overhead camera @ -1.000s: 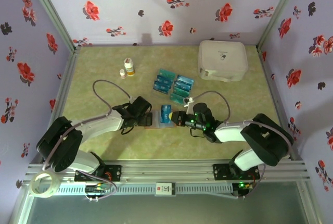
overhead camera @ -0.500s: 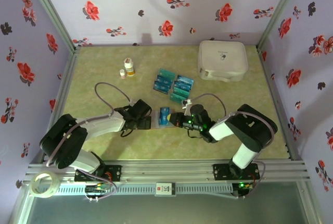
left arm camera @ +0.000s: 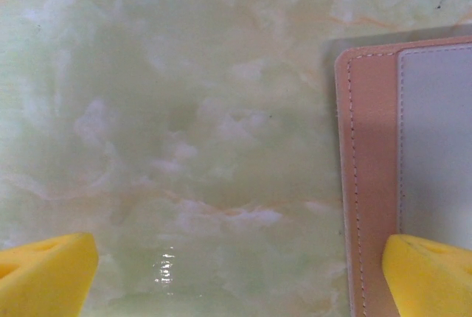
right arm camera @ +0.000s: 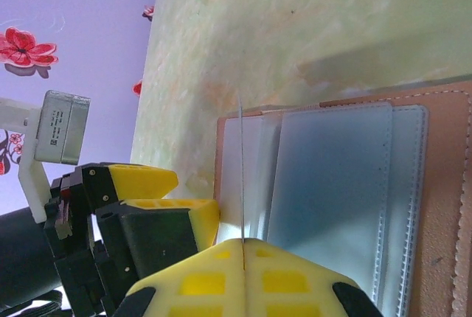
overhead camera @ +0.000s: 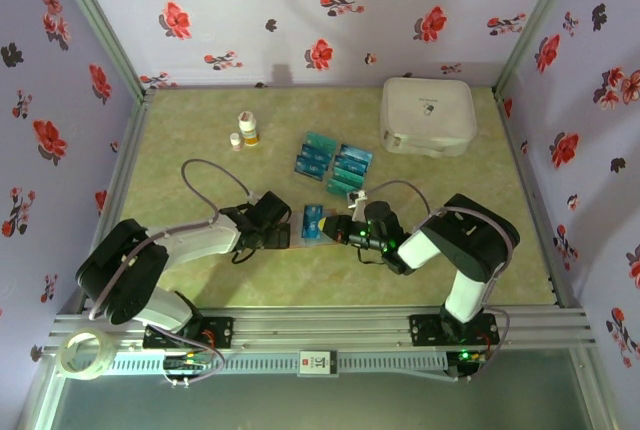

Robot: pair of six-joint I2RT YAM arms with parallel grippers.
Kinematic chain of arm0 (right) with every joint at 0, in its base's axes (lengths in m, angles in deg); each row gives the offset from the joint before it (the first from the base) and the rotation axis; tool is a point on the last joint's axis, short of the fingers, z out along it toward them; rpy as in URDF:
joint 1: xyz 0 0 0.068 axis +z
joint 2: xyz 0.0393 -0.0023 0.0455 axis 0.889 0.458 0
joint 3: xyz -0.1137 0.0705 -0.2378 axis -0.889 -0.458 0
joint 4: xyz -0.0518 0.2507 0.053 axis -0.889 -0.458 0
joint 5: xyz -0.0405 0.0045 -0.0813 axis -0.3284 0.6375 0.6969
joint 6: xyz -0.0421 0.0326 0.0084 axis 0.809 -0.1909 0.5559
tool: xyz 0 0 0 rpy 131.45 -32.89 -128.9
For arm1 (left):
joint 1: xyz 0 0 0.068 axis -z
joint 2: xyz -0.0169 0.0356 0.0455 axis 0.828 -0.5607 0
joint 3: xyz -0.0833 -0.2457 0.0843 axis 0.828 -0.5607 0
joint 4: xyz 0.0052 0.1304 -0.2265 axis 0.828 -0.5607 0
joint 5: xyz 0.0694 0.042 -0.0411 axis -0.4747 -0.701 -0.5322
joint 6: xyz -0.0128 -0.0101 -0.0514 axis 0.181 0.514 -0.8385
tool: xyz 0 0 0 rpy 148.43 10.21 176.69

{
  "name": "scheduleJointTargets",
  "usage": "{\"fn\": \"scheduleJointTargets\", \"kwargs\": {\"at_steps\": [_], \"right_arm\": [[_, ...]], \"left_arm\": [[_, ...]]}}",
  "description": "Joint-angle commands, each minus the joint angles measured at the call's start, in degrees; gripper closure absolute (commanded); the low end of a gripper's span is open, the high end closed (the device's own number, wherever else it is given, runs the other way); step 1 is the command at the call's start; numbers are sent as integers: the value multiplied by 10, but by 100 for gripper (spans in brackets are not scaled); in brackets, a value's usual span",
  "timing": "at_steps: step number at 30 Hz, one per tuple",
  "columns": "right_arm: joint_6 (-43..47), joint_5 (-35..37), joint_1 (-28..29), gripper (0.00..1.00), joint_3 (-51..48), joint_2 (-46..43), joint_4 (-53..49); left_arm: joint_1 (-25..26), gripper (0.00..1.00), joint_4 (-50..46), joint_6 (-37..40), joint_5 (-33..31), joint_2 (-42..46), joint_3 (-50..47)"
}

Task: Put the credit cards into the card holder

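Your right pincer (right arm camera: 242, 247), pressed together on one card (right arm camera: 241, 177) held edge-on, now sits a little further left than a second ago, so the card's edge stands over the open holder (right arm camera: 442, 184) beside its clear pockets. Your left pincer (left arm camera: 236, 273) stays spread, one fingertip over the holder's edge. The other cards (overhead camera: 335, 162) lie well behind on the surface (left arm camera: 147, 110). Insertion looks close, but it is not yet made.

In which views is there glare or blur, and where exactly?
Left wrist: small glare patch on the table; yellow fingertips blurred, card holder stitching sharp. Right wrist: no glare, the credit card edge-on, a thin sharp line.
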Motion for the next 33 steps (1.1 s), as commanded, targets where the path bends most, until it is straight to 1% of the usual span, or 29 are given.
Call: {"fn": "scheduleJointTargets", "kwargs": {"at_steps": [1,20,33], "right_arm": [[3,-5,-4,100,4,6,16],[26,8,-4,100,-5,-1,-22],[26,-8,-4,100,0,4,-30]], "left_arm": [[-4,0,-7,-4,-13,-5,-8],[-4,0,-6,-1,-13,-6,-8],[-4,0,-3,0,-12,-6,-11]]}}
